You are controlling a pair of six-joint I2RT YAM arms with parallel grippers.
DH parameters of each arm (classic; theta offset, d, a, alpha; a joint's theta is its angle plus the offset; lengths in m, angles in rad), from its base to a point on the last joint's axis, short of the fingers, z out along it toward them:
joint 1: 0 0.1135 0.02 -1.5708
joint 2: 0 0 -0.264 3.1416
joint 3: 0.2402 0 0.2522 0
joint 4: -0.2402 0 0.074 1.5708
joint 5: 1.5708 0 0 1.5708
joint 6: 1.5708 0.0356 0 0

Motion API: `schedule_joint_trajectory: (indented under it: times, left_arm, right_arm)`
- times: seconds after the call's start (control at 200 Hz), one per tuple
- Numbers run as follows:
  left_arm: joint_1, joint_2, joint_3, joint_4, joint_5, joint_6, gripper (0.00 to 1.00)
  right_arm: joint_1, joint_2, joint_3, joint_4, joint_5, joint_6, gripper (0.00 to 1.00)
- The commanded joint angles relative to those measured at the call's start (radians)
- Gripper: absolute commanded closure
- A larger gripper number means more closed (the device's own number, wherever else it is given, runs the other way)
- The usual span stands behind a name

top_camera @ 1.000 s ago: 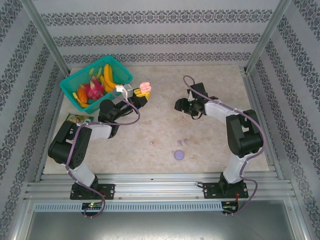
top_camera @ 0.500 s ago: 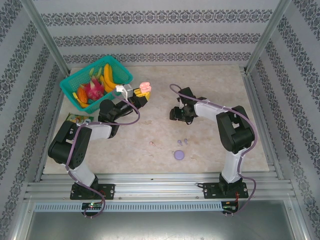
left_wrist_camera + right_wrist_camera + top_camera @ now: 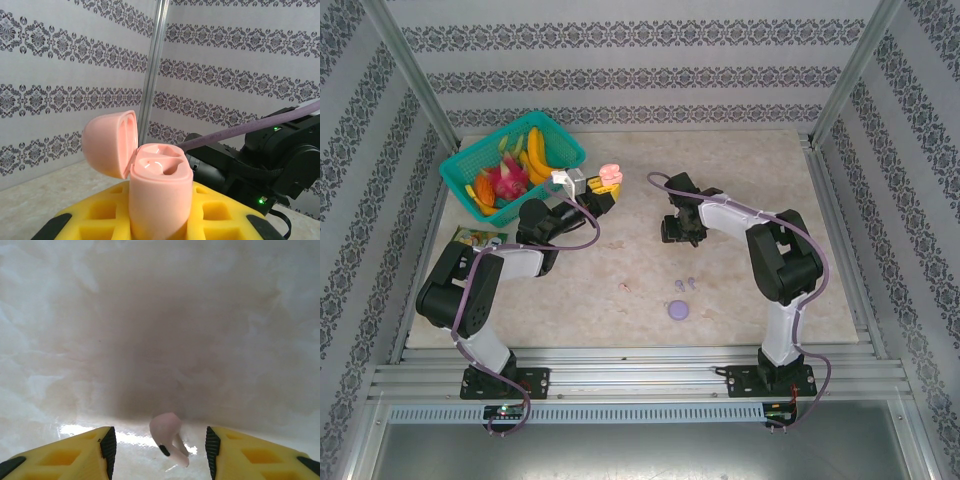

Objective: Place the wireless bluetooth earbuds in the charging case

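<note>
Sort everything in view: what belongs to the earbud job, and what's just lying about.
Job: open pink case in the left gripper; pink earbud inside the open right gripper; second pink earbud, lilac earbuds and lilac case on the table.
Lying about: teal fruit basket; green packet.

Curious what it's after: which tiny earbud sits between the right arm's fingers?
The pale pink earbud on the table, between the right fingers. The other pink earbud and the lilac pair lie farther off.
</note>
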Motion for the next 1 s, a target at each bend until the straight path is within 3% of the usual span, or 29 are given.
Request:
schedule_joint_trajectory:
  times: [0.0, 0.994]
  left_arm:
    - [-0.008, -0.024, 0.000, 0.052, -0.003, -0.001, 1.00]
    - [-0.009, -0.012, 0.003, 0.061, -0.008, -0.008, 1.00]
  right_arm:
    - [0.009, 0.029, 0.029, -0.038, 0.033, -0.024, 0.50]
    - [0.021, 0.075, 0.064, -0.069, 0.065, -0.056, 0.72]
